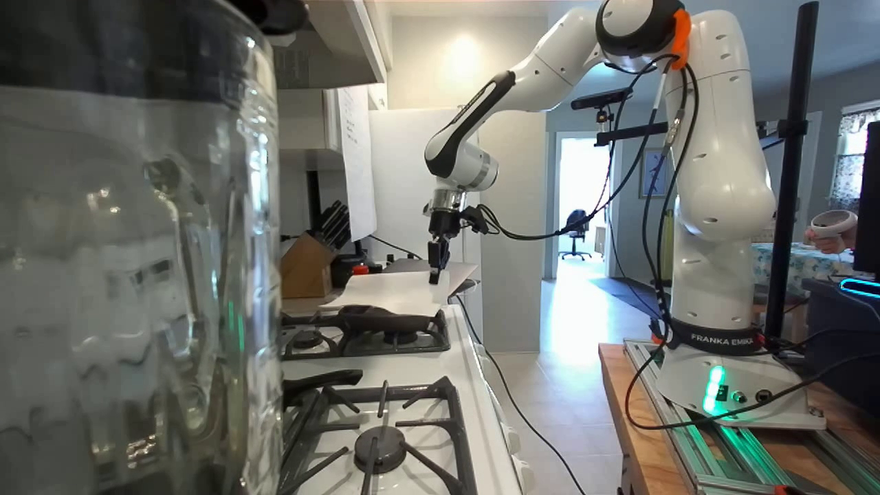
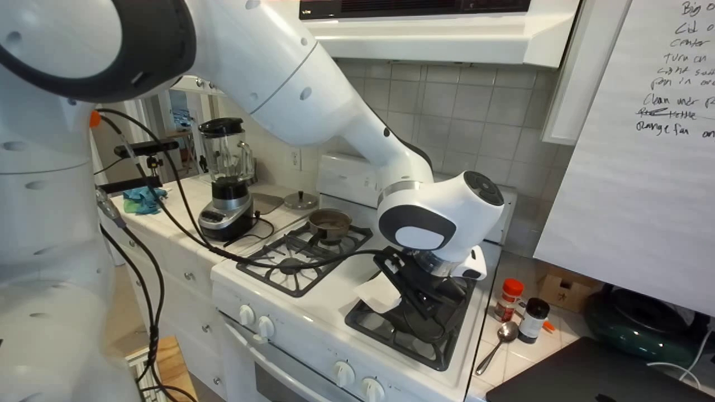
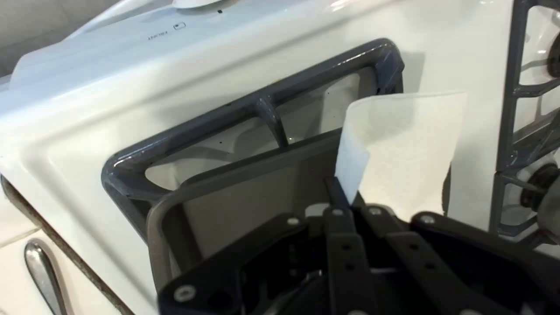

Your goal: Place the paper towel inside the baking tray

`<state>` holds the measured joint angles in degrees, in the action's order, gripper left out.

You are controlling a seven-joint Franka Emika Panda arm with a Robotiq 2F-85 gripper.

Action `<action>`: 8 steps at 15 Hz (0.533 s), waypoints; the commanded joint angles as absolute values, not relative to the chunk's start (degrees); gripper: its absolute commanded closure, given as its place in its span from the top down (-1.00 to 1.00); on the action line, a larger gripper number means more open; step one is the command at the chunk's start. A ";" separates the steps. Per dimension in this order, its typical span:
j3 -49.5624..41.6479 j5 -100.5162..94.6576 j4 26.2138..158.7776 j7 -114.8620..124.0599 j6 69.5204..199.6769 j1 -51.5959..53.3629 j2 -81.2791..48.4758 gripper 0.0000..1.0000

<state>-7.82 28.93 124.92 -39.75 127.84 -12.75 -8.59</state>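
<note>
Blender jug (image 1: 137, 275) fills pic left in an exterior view, v. close. Wrist view: claw (image 3: 348, 192) closed on paper towel (image 3: 407, 144), pinching one edge btwn its tips. Towel's over one end of baking tray (image 3: 245, 197); can't tell if touching. Tray's on stove grate (image 3: 214, 124). Spoon (image 2: 507, 331) on counter (image 2: 516, 360), nr red-lidded jar (image 2: 508, 300).

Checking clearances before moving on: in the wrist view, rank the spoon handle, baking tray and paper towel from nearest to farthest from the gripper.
1. Paper towel: pinched in the gripper.
2. Baking tray: beneath, reaching toward picture left.
3. Spoon handle: on the counter, at lower left.
</note>
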 commanded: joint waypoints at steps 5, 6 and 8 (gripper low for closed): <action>-7.55 27.26 124.80 -38.31 130.99 -13.18 -11.60 -0.21; -7.78 26.20 125.21 -36.37 132.15 -12.92 -11.09 -0.06; -8.29 23.27 126.31 -32.03 135.05 -12.43 -9.61 0.22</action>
<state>-7.85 27.55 124.92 -38.05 131.68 -12.80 -11.49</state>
